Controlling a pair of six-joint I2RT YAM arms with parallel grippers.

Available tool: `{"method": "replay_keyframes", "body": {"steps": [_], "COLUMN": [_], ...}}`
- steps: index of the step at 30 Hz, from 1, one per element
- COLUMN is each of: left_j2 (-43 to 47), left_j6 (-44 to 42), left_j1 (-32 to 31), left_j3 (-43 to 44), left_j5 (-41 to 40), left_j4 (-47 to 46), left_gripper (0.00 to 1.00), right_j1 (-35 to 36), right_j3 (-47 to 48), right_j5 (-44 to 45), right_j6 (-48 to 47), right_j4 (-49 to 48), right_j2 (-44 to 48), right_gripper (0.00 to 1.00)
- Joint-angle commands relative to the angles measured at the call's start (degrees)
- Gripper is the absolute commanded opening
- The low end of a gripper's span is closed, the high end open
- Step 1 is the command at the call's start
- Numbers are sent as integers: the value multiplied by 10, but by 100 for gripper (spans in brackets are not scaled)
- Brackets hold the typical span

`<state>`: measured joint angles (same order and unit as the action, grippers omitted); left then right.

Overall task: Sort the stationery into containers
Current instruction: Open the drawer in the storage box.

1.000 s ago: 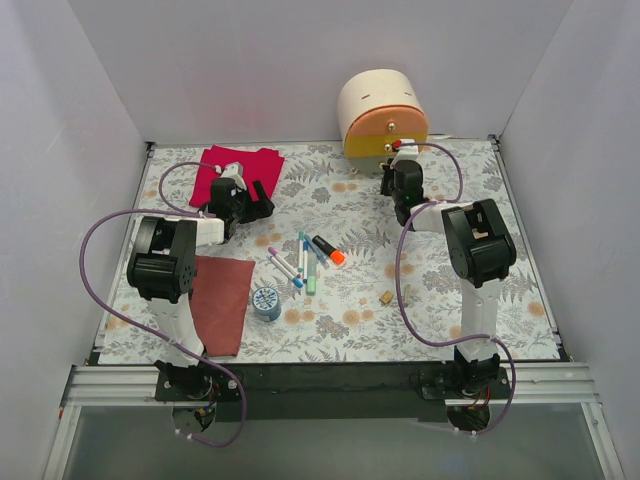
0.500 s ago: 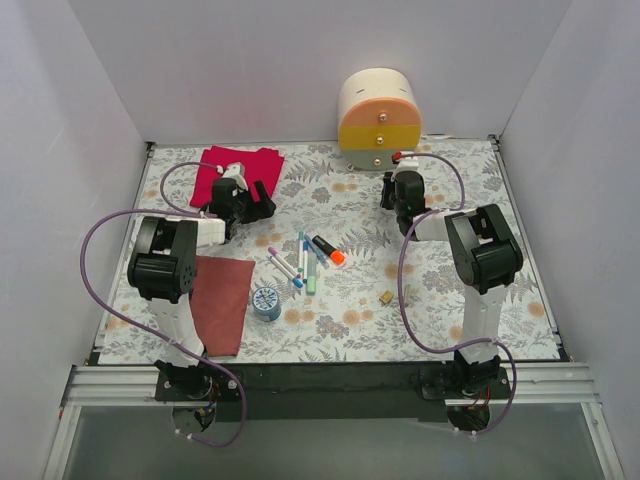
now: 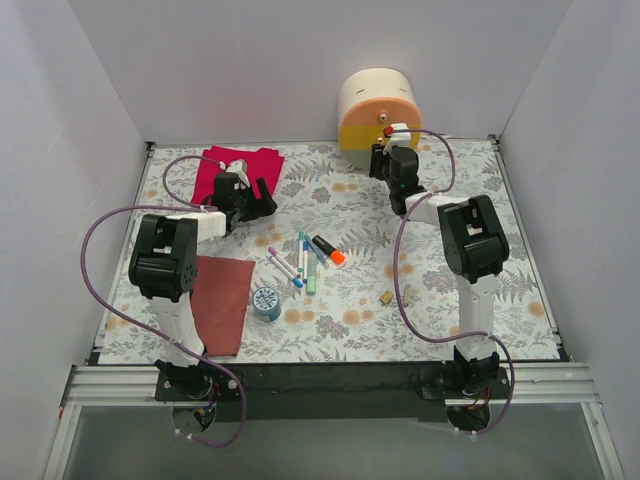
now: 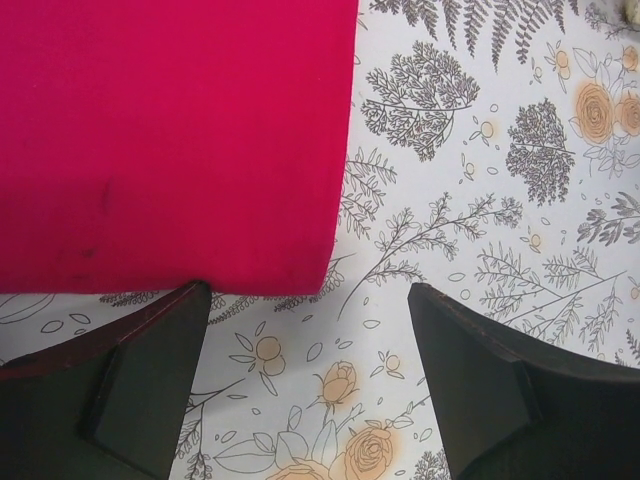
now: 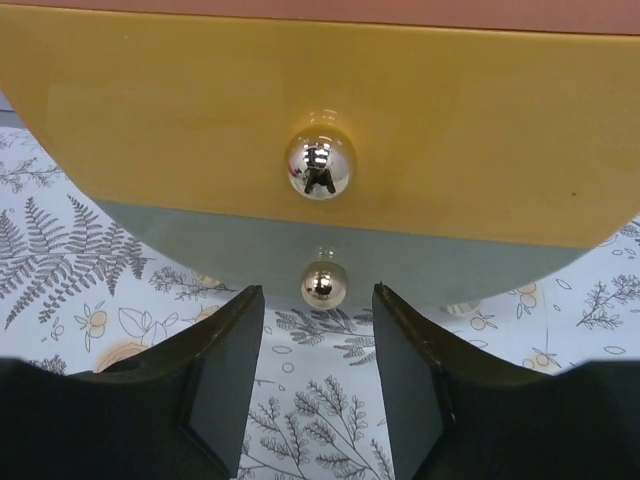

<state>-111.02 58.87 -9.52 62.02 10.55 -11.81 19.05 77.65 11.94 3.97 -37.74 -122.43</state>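
Right gripper (image 5: 317,312) spread open, I bracket the small knob (image 5: 324,285) of the olive drawer (image 5: 195,232), aiming to pinch and pull it out

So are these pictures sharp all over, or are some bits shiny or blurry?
Right wrist view: the yellow drawer has a shiny knob that mirrors dark shapes with a bright glint, while the right pincer is dark and slightly soft up close. Left wrist view: red cloth and printed table are crisp. Top view: even light, faint shadows only.
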Motion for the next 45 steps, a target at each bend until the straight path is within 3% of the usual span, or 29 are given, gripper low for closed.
{"method": "replay_keyframes", "body": {"steps": [1, 11, 20, 28, 45], "left_j2": [0, -4, -12, -8, 23], "left_j6": [-1, 4, 8, 12, 17], "left_j1": [5, 19, 24, 24, 15], "left_j3": [17, 8, 10, 1, -39], "left_j5": [9, 12, 20, 25, 33], "left_j4": [26, 11, -3, -6, -37], "left_gripper": [81, 81, 81, 81, 81], "right_j1": [2, 1, -3, -2, 20], "right_j3": [52, 137, 155, 100, -64], "right_j5": [12, 30, 42, 24, 13], "right_j6": [-12, -8, -10, -6, 7], "right_j4": [-16, 9, 24, 28, 47], "right_j2": [-31, -96, -105, -65, 83], "right_gripper": [54, 49, 33, 20, 18]}}
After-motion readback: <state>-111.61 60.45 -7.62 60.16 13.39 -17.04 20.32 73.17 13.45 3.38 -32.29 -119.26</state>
